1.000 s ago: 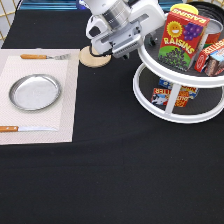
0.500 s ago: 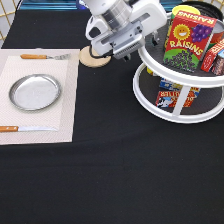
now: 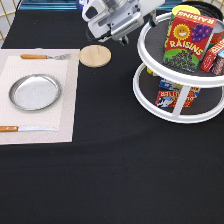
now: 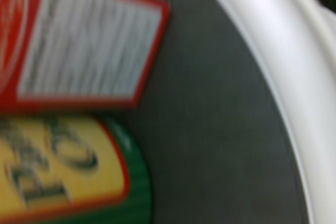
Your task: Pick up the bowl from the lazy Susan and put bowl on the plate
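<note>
- Plate [image 3: 35, 92]: bare, near table's left edge.
- Susan [image 3: 180, 82]: right edge; bowl not made out among boxes.
- Gripper [image 3: 150, 14]: far edge, at Susan's top rim; open. Best approach: stay clear of raisin box [image 3: 187, 37].

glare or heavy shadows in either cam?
Exterior view: the plate gleams mildly; the lazy Susan has its upper tier shading the lower shelf; the gripper sits by its top rim. Wrist view: the turntable's white rim is brightest, grey surface evenly lit.
</note>
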